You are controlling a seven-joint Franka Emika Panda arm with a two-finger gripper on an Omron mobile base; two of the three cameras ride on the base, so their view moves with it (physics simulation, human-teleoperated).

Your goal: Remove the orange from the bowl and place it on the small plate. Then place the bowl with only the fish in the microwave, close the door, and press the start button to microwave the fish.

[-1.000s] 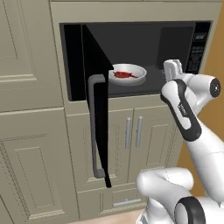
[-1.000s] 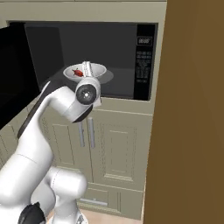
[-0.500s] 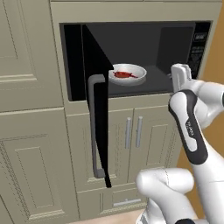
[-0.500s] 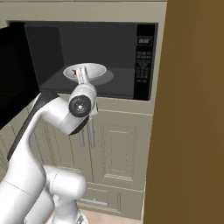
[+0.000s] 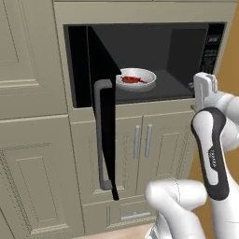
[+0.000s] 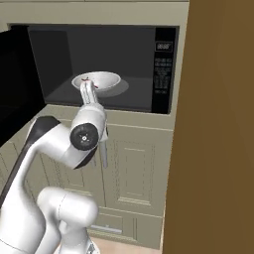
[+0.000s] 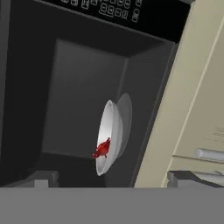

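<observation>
The pale bowl [image 5: 136,77] sits on the floor of the open black microwave [image 5: 186,46], with the small red fish [image 5: 133,80] lying in it. The black door [image 5: 105,98] is swung wide open, its grey bar handle [image 5: 100,135] facing out. My gripper [image 5: 204,86] hangs outside the cavity, in front of its lower right edge, apart from the bowl. In the hand view the gripper [image 7: 111,179] is open with nothing between its fingertips [image 7: 41,178], looking in at the bowl [image 7: 109,135] and fish [image 7: 102,148]. The small plate is out of view.
The keypad strip [image 6: 162,74] runs down the microwave's right side. Beige cabinet doors with bar handles [image 5: 142,140] stand below the microwave. A tall brown panel [image 6: 218,124] closes off the right side.
The gripper has drawn back out of the microwave's opening, to the right and downward in the left base view. The bowl with the fish has stayed in the cavity; the door has not moved.
</observation>
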